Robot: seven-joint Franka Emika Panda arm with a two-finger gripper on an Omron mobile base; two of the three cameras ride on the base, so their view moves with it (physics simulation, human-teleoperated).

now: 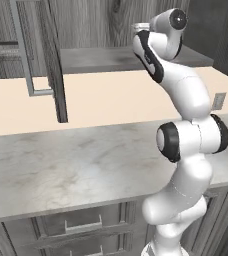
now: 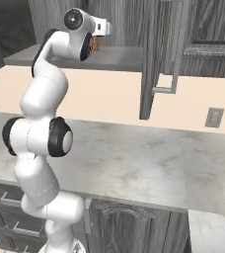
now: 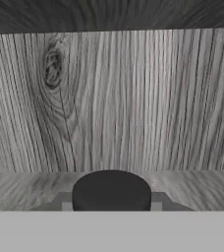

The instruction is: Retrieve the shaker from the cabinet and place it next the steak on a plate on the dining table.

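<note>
My gripper (image 3: 111,203) reaches into the grey wood-grain wall cabinet (image 1: 101,57), just above its flat shelf. The shaker's dark cap (image 3: 111,189) rises between the two fingers, which sit tight against its sides. From the right base view a sliver of the orange-brown shaker (image 2: 95,44) shows under the white hand, standing on the shelf (image 2: 119,58). The gripper looks shut on the shaker. The cabinet's back wall (image 3: 114,98) is close ahead. The steak, the plate and the dining table are out of view.
The open cabinet door (image 2: 156,59) with its silver bar handle (image 2: 176,49) juts out over the marbled wall counter (image 1: 61,160). Dark grey base cabinets (image 1: 81,230) run below. A wall outlet (image 2: 213,117) sits on the beige backsplash.
</note>
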